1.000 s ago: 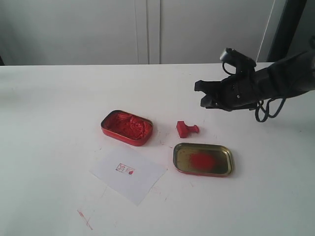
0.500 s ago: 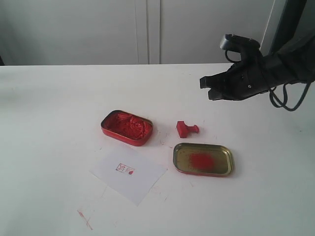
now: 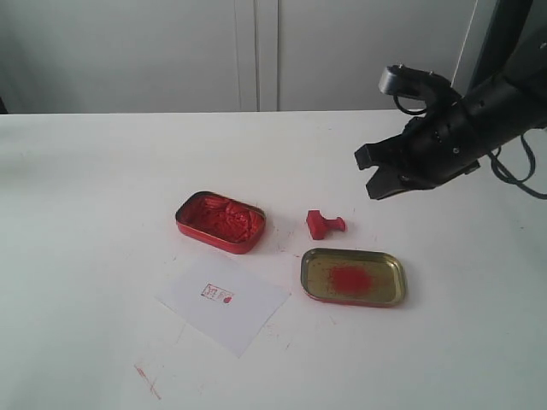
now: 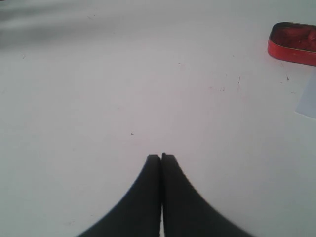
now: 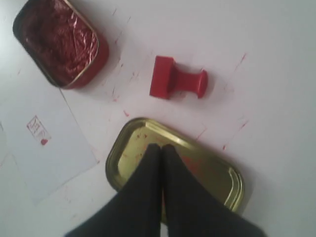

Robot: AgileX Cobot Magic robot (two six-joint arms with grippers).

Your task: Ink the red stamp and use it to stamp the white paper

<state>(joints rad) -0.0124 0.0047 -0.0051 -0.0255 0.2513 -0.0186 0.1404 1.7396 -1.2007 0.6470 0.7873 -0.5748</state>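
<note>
1. The right hand [image 3: 369,173] hangs above the counter [image 3: 85,171] toward its right edge, its two fingers pressed together and holding nothing. If it comes down on the red stamp [image 3: 325,225] like that, I'd expect it to knock the stamp away instead of gripping it.
2. The stamp lies on its side near the middle of the counter, between the red paste tin [image 3: 220,221] and the gold lid [image 3: 353,277]. Its handle is short and stubby, so a poor pinch could let it twist or drop, leaving more red smears on the counter.
3. The lid sits just beside the stamp. A finger reaching down could catch its rim and shove it.
4. The white paper [image 3: 224,305] lies loose toward the front edge, with a small red mark on it. Thin as it looks, it may slide under pressure or lift off with a sticky stamp face, and a new print could land on that mark.
5. The left hand [image 4: 161,157], also pressed together and empty, is over bare counter well apart from the sheet, so nothing steadies the paper.
</note>
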